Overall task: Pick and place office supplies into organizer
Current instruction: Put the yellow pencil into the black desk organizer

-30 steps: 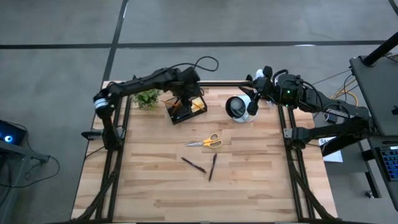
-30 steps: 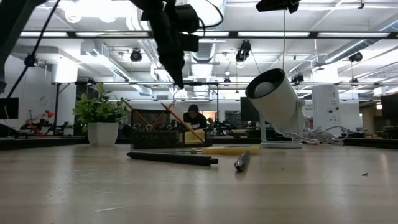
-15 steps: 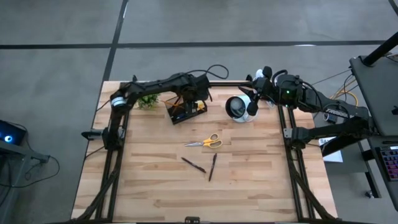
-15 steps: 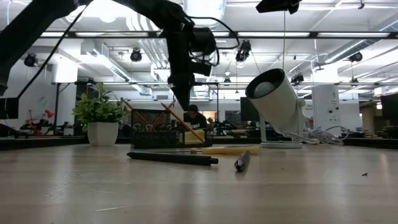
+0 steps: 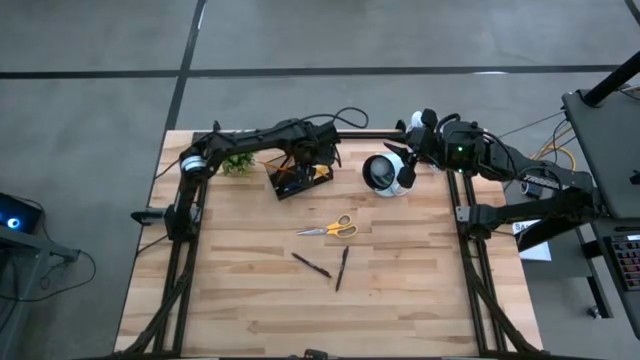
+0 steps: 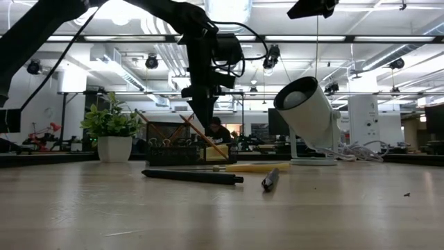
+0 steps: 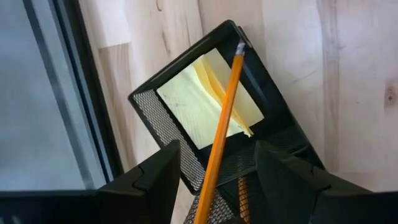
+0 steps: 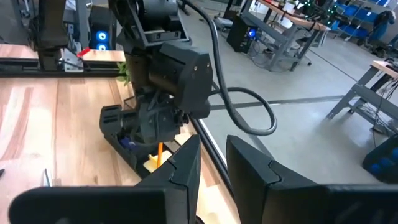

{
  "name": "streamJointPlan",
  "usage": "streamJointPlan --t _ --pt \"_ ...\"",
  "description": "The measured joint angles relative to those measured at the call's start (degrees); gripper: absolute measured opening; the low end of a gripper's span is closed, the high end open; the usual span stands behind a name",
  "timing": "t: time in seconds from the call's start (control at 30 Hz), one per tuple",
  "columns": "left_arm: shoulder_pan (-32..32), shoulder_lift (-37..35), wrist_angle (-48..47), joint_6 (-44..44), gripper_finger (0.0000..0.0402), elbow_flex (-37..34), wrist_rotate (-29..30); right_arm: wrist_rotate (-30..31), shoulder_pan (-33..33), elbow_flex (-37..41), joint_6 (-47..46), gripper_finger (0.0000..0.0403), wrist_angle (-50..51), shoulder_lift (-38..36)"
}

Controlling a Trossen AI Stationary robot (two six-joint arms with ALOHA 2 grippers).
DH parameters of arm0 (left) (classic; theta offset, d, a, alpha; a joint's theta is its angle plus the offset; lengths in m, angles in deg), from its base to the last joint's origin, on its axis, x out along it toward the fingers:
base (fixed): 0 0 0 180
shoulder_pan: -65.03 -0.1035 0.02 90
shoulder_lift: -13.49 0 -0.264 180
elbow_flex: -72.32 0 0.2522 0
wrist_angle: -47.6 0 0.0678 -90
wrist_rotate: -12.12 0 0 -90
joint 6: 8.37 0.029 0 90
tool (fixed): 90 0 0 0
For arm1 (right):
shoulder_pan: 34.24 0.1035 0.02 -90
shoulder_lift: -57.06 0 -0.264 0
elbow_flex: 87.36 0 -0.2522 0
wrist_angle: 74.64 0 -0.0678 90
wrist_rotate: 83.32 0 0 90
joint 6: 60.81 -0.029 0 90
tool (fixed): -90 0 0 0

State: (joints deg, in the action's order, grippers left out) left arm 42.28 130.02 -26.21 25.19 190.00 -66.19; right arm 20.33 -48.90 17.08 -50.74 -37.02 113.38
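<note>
The left gripper (image 7: 214,186), fingers spread, hovers above the organizer (image 7: 149,109), having come down towards the orange pencil (image 7: 222,124) leaning inside

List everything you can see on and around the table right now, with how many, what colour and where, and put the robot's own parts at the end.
organizer: one, black mesh, far side of the table, left of centre
pencils: at least two, orange, leaning in the organizer
sticky-note block: one, yellow, inside an organizer compartment
scissors: one, yellow-orange handles, mid-table
pens: two, dark, on the wood nearer the front than the scissors
plant: one, green, white pot, left of the organizer
lamp: one, white with dark inside, tilted, right of the organizer
table: one, light wood
left gripper: one, dark, open, above the organizer
right gripper: one, dark, far right corner, past the lamp
</note>
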Motion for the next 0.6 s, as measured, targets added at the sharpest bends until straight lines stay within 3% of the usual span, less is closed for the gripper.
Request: streamJointPlan --t 0.2,0.6 --pt "0.1 0.0 -1.0 2.8 0.0189 -0.8 0.1 0.0 0.0 0.0 0.0 0.0066 0.0 0.0" --pt "0.4 0.0 6.0 3.7 0.0189 -5.0 6.0 0.0 0.0 0.0 0.0 0.0066 0.0 0.0"
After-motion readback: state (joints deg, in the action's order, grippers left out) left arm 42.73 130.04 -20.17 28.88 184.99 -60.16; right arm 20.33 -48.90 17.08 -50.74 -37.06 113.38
